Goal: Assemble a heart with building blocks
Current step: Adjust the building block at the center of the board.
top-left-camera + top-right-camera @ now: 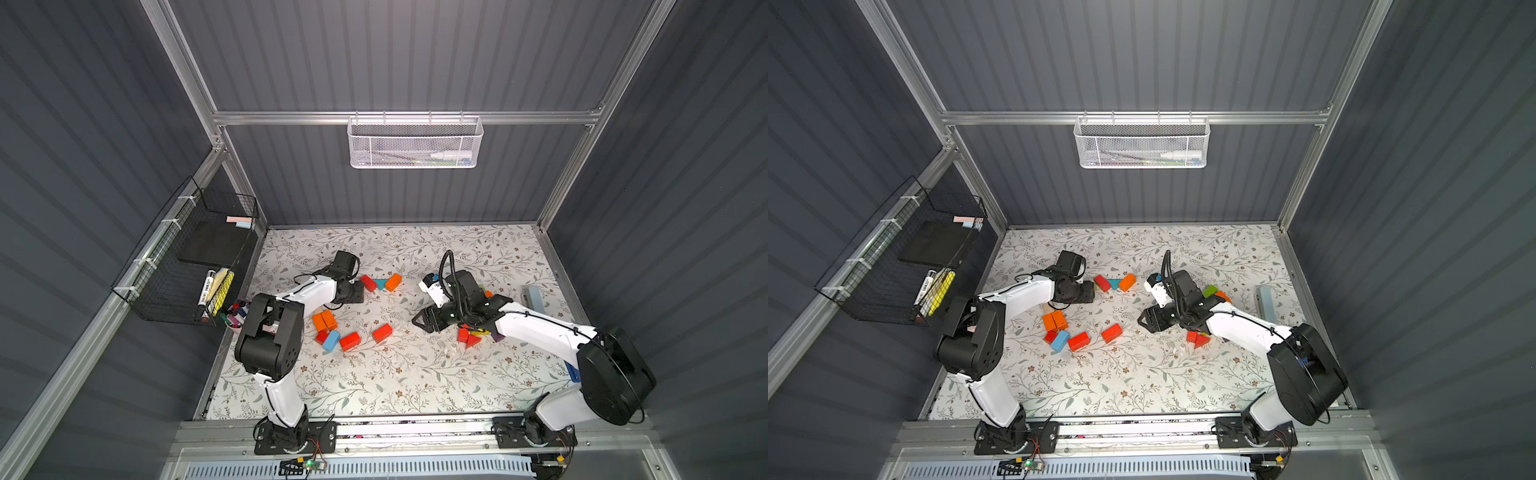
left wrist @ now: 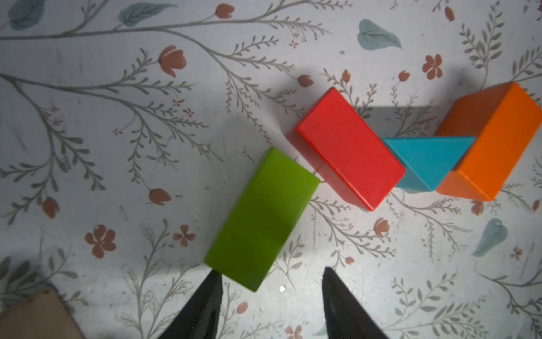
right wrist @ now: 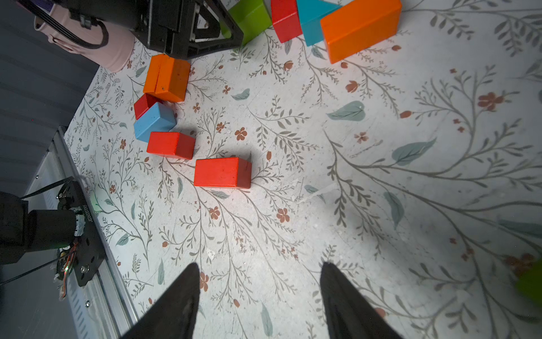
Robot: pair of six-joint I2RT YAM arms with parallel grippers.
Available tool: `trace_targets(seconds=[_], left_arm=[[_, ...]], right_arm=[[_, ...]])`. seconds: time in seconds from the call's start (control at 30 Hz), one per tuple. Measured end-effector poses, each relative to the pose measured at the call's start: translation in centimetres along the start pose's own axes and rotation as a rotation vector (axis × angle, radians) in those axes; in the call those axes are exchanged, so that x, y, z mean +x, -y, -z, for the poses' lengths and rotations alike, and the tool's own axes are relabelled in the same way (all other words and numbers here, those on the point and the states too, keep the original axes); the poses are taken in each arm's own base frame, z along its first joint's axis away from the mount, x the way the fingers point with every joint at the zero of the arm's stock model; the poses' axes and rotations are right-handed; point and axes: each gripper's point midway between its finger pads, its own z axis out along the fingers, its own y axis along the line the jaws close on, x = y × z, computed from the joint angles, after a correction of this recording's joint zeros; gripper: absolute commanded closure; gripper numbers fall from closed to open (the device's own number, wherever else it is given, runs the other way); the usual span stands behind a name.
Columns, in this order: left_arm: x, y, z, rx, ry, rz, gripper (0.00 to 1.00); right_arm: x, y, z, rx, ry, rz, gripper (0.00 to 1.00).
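Left end effector open, empty, maybe grazing green brick; slide it flush against red brick. Right end effector open, empty, held still above the table.

Left fingers and right fingers both stand parted, gripping nothing.
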Motion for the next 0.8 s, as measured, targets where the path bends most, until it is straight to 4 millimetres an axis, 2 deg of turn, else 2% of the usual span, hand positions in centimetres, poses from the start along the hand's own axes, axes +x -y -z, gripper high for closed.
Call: trace_targets(seconds=[0.6, 0.8], left_arm=[[-0.11, -0.32, -0.7, -0.02, 0.001, -0.023, 0.44], [-0.91, -0.15, -0.58, -0.019, 0.017, -0.03, 0.44]], right_arm=[[0.54, 0.21, -0.17, 0.003, -0.01, -0.005, 0.33], [0.55, 0.23, -0.22, 0.002, -0.009, -0.006, 0.33]])
